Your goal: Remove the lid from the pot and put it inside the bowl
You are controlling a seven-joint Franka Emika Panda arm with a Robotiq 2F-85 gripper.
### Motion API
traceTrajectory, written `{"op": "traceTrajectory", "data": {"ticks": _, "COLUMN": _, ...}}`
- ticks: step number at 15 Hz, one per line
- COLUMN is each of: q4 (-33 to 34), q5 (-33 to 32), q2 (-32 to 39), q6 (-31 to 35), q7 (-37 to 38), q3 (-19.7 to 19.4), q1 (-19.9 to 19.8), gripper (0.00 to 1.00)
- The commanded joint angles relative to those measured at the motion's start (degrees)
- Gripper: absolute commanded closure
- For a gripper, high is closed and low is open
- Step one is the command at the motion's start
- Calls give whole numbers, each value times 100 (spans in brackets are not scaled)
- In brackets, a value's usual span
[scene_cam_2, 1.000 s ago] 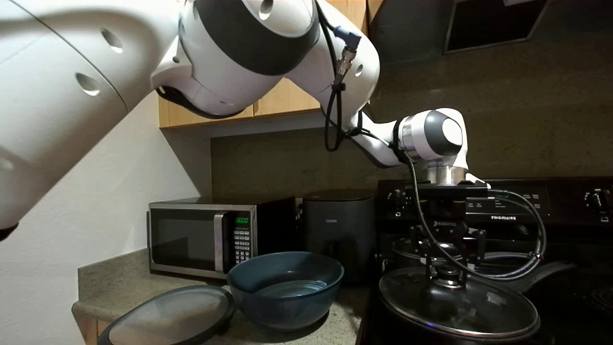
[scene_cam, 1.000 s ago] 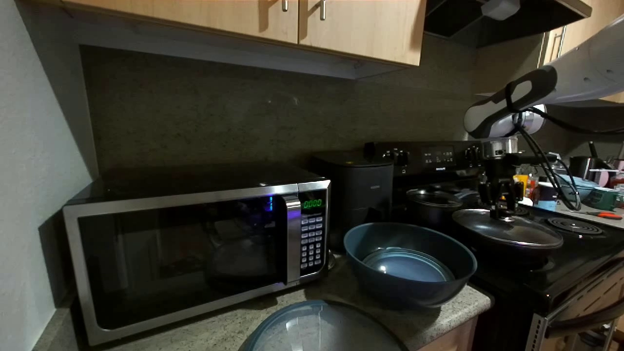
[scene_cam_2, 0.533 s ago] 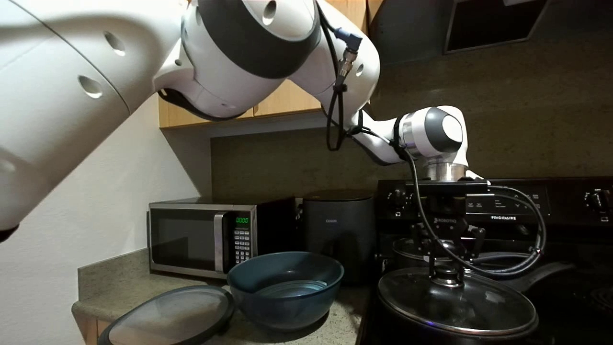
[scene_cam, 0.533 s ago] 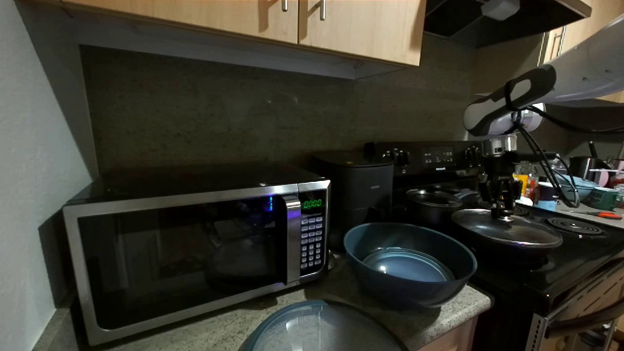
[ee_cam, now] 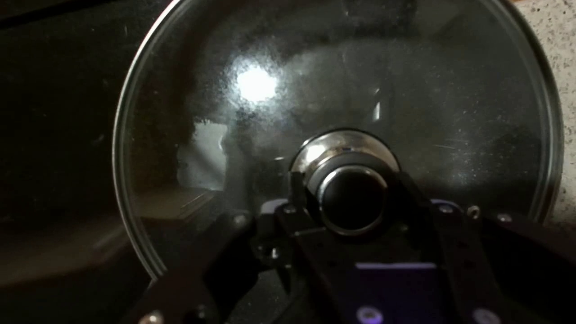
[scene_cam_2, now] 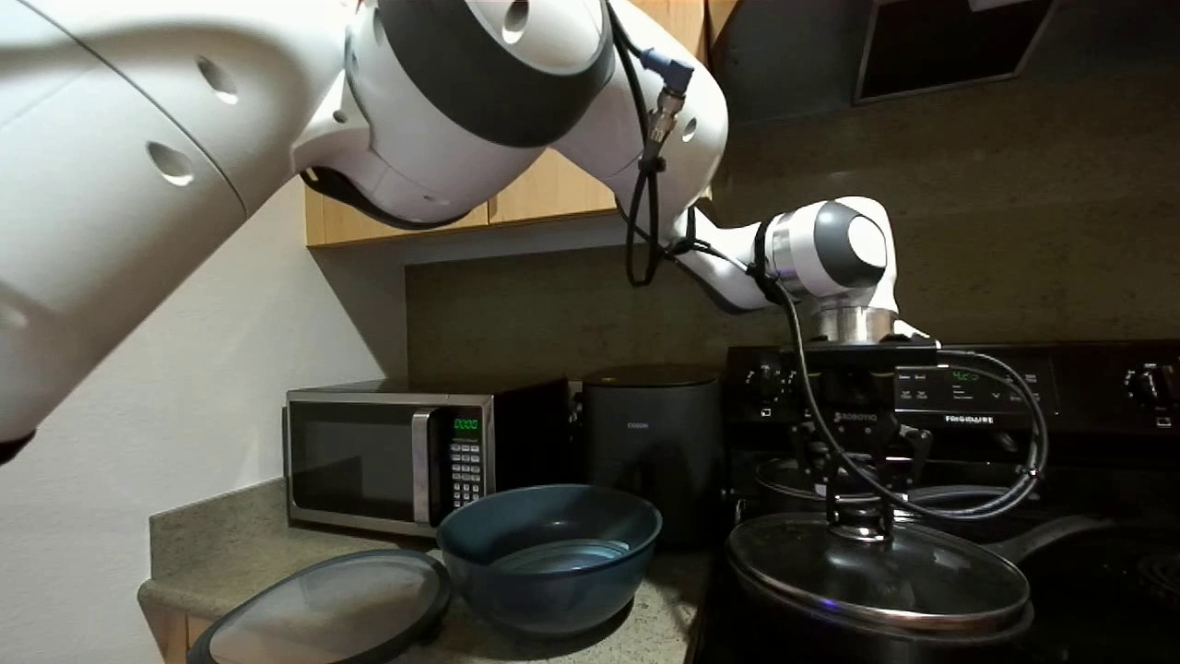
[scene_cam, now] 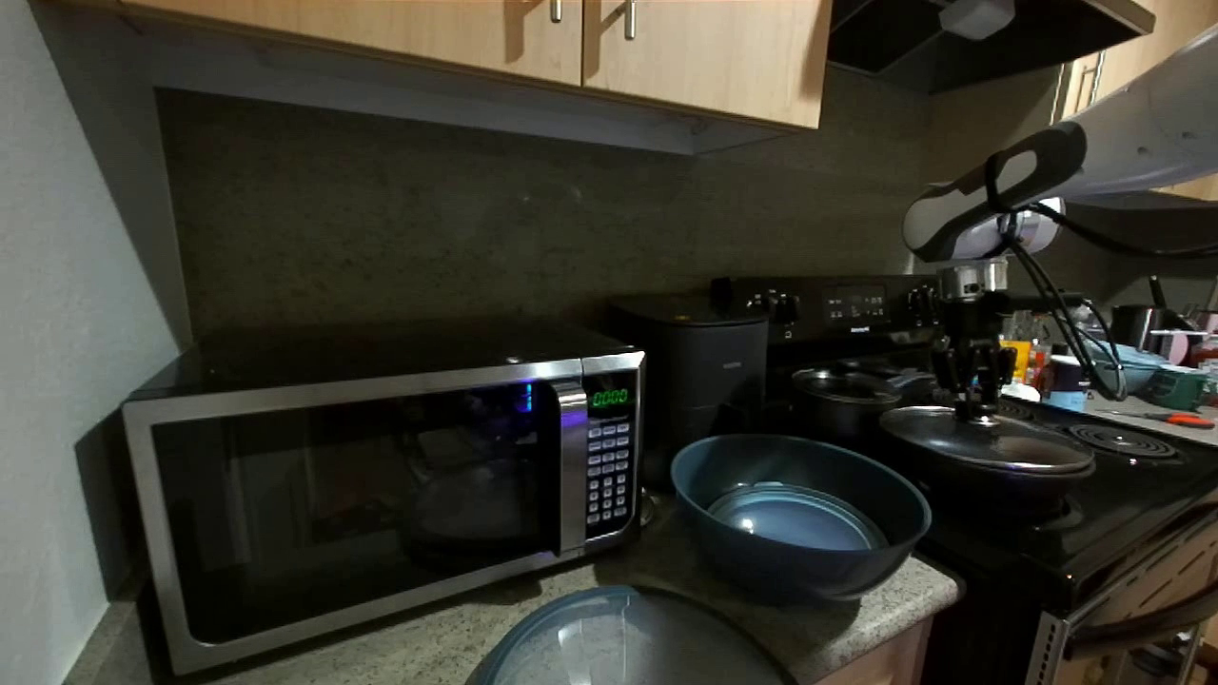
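The clear domed lid (scene_cam_2: 922,581) is right over the dark pot (scene_cam: 994,497); the blue bowl (scene_cam_2: 553,598) stands upright on the counter (scene_cam_2: 249,558).

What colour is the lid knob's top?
The top of the lid knob is black with a silvery rim, clearest in the wrist view.

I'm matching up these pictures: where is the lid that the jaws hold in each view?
In an exterior view: the lid, right side, below mid-height.
In an exterior view: the lid, lower right.
Wrist view: the lid fills much of the picture.
Shared landmark: its knob, between the jaws.
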Motion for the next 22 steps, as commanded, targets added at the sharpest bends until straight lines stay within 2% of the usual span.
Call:
{"op": "traceTrajectory", "data": {"ticks": 1, "q4": -664, "q5": -38, "q2": -774, "q6": 631, "q7": -322, "q3": 84, "q1": 96, "gripper": 75}}
{"op": "traceTrajectory", "data": {"ticks": 5, "q4": -1173, "q5": 103, "q2": -1341, "q6": 1346, "q7": -545, "q3": 211, "q1": 99, "gripper": 75}}
{"op": "traceTrajectory", "data": {"ticks": 6, "q4": -559, "q5": 34, "q2": -740, "q6": 977, "q7": -325, "q3": 114, "q1": 128, "gripper": 50}}
{"op": "traceTrajectory", "data": {"ticks": 9, "q4": -817, "q5": 52, "q2": -1042, "q6": 1104, "q7": -366, "q3": 142, "q1": 162, "gripper": 50}}
{"op": "traceTrajectory", "data": {"ticks": 10, "q4": -850, "q5": 53, "q2": -1065, "q6": 1127, "q7": -370, "q3": 141, "q1": 164, "gripper": 75}}
{"op": "traceTrajectory", "data": {"ticks": 14, "q4": -975, "q5": -218, "q2": -974, "q6": 1188, "q7": -400, "q3": 173, "q1": 360, "gripper": 75}}
{"op": "traceTrajectory", "data": {"ticks": 22, "q4": -1316, "q5": -1671, "q2": -922, "q6": 1322, "q7": -137, "q3": 195, "q1": 1421, "gripper": 75}}
